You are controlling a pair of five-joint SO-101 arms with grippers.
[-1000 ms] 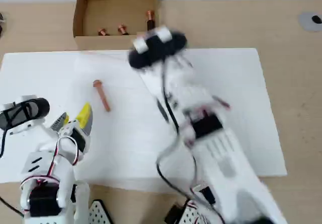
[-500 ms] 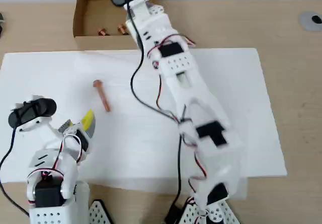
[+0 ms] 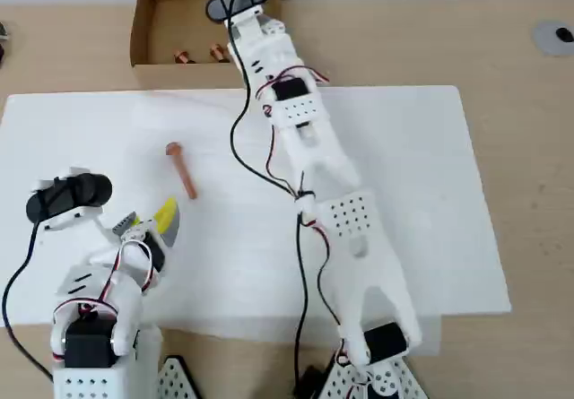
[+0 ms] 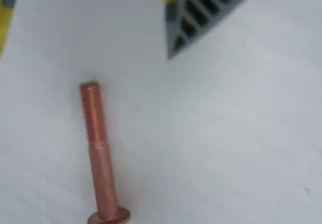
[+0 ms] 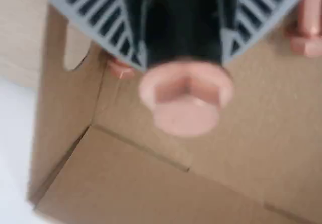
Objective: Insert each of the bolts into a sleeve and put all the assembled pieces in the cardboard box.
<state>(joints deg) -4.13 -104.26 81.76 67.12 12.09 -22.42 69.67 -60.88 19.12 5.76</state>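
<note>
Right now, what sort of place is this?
Probably a robotics test bench: two small arms on a wooden table with a white sheet, the right claw holding a copper piece over a cardboard box, a loose bolt nearby.

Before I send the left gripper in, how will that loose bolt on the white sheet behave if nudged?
The bolt lies on its side, shank round, so it will probably roll, likely curving around its wider head. It looks like solid metal, so stiff. The white sheet looks smooth; it may skid.
</note>
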